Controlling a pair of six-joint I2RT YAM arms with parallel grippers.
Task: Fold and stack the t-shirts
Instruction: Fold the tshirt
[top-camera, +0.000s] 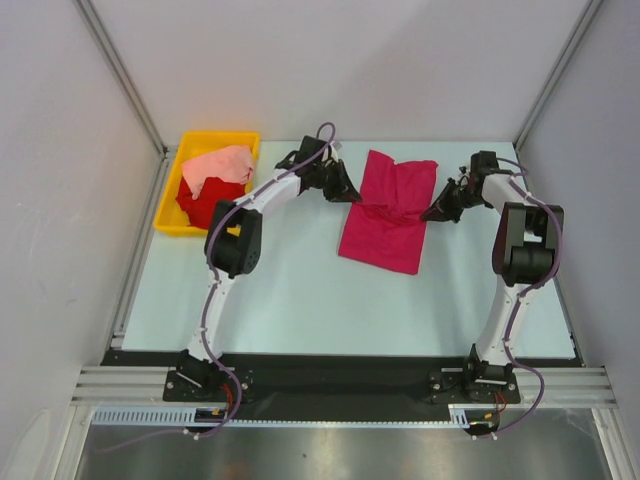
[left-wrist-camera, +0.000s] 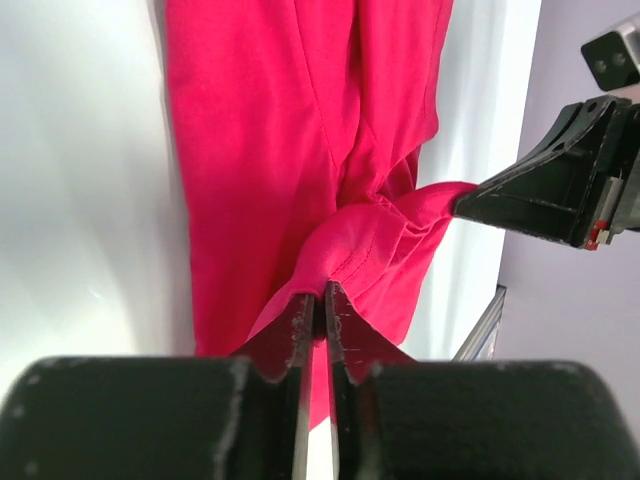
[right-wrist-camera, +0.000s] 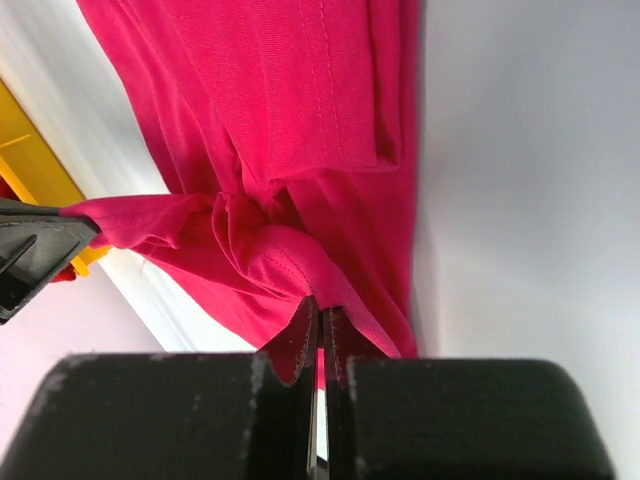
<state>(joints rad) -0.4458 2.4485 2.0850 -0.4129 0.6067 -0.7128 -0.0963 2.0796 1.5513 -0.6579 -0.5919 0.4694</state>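
Observation:
The magenta-crimson t-shirt (top-camera: 385, 228) lies lengthwise in the middle of the table, bunched across its middle. My left gripper (top-camera: 352, 192) is at its left edge. In the left wrist view the gripper (left-wrist-camera: 320, 290) has its jaws nearly together, and a tented fold of the shirt (left-wrist-camera: 260, 150) is pinched at the tips. My right gripper (top-camera: 430, 213) is at the shirt's right edge. The right wrist view shows it (right-wrist-camera: 320, 303) shut on a hemmed fold of the shirt (right-wrist-camera: 290, 110). The cloth is drawn into a ridge between the two grippers. A pale salmon-pink t-shirt (top-camera: 220, 165) and a bright red t-shirt (top-camera: 205, 203) lie crumpled in the bin.
The yellow bin (top-camera: 215, 137) stands at the table's far left corner, just left of the left arm's elbow (top-camera: 235, 240). Grey walls and aluminium posts close in the table at the back and sides. Bare table surface (top-camera: 300, 300) lies in front of the shirt.

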